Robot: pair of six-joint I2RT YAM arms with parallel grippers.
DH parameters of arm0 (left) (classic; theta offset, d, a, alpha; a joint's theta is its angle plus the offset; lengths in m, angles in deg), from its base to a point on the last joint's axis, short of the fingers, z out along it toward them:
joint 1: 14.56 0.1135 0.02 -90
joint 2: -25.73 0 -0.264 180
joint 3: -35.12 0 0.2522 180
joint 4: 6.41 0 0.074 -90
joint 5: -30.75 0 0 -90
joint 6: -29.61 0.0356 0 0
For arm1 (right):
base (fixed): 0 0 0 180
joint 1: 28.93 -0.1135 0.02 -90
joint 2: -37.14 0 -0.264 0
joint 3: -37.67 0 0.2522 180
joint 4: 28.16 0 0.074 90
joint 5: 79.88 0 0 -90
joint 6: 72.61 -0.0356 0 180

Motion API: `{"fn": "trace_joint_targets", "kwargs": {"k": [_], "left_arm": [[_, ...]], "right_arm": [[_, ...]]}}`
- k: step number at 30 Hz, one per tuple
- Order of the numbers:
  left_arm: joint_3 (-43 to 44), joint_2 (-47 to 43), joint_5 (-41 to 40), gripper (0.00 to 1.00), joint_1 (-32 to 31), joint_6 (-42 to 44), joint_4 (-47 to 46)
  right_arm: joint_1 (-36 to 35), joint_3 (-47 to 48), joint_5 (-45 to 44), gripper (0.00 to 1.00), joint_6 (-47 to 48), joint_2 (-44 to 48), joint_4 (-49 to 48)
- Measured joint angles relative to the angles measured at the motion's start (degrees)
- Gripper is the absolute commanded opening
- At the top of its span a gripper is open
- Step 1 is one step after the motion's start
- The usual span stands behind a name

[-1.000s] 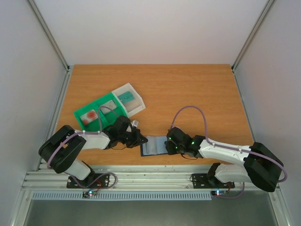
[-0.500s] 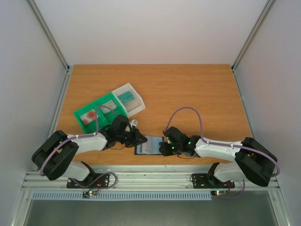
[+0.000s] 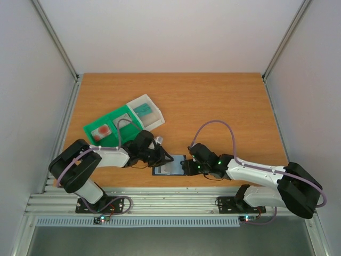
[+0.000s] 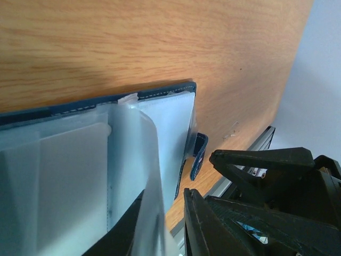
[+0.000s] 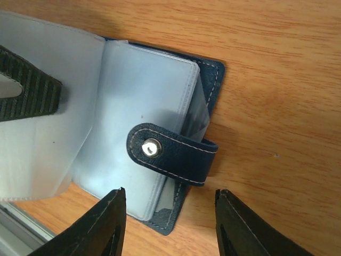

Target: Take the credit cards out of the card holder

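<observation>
The card holder point(image 3: 169, 166) lies open near the table's front edge, dark navy with clear plastic sleeves point(image 5: 144, 106) fanned out. Its tab clasp point(image 5: 173, 152) is folded over the sleeves. My left gripper point(image 3: 162, 158) is at its left side, jaws slightly apart, with one raised sleeve point(image 4: 152, 176) between them, resting against the left finger. My right gripper point(image 5: 169, 192) stands open, straddling the clasp corner without touching it. One teal credit card point(image 3: 143, 110) lies in the white end of the tray. Whether the sleeves hold cards I cannot tell.
A green-and-white compartment tray point(image 3: 123, 124) sits behind the left arm, with a reddish item point(image 3: 101, 131) in a green section. The aluminium rail point(image 3: 170, 202) runs just in front of the card holder. White walls enclose the table.
The left jaws have parted from shut and loosened on the sleeve. The card holder slid a little left. The right jaws have widened slightly.
</observation>
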Motion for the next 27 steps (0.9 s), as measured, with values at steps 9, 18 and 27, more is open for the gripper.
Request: {"fn": "trace_joint_targets", "kwargs": {"k": [9,18,27], "left_arm": [[0.26,1.66,-0.66,0.12,-1.95,-1.66,-2.19],[0.26,2.08,-1.14,0.12,-1.95,-1.86,-2.62],[0.26,3.02,-1.55,0.12,-1.95,-1.86,-2.80]], "right_arm": [[0.00,1.73,-1.60,0.64,1.49,-3.61,0.61],[-0.04,4.24,-4.20,0.66,2.14,-8.98,-0.28],[-0.04,5.53,-9.57,0.55,2.56,-9.46,0.83]]}}
